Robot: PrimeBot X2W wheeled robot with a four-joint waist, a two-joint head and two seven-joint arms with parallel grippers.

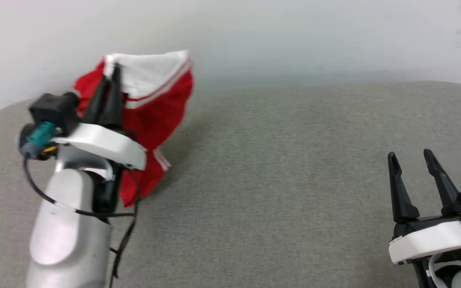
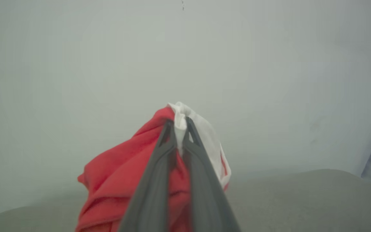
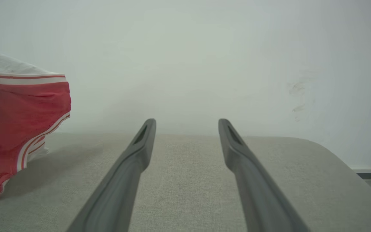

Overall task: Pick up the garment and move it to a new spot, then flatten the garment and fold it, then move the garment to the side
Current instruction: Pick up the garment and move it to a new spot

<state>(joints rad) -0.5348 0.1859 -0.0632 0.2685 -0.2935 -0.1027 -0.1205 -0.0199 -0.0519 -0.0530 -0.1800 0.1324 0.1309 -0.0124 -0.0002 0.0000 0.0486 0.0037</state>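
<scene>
Silver forearm [image 1: 66,232] — white wrist shell [image 1: 102,144], black cable [image 1: 36,188].

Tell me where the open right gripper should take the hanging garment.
Probably take the striped lower edge of the garment, coming in from the robot's right: it hangs bunched from the left gripper, and that free edge faces the right gripper.

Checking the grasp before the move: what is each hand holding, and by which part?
Left hand pinches the garment by a bunched white fold at its top. Right hand is open, empty.
</scene>
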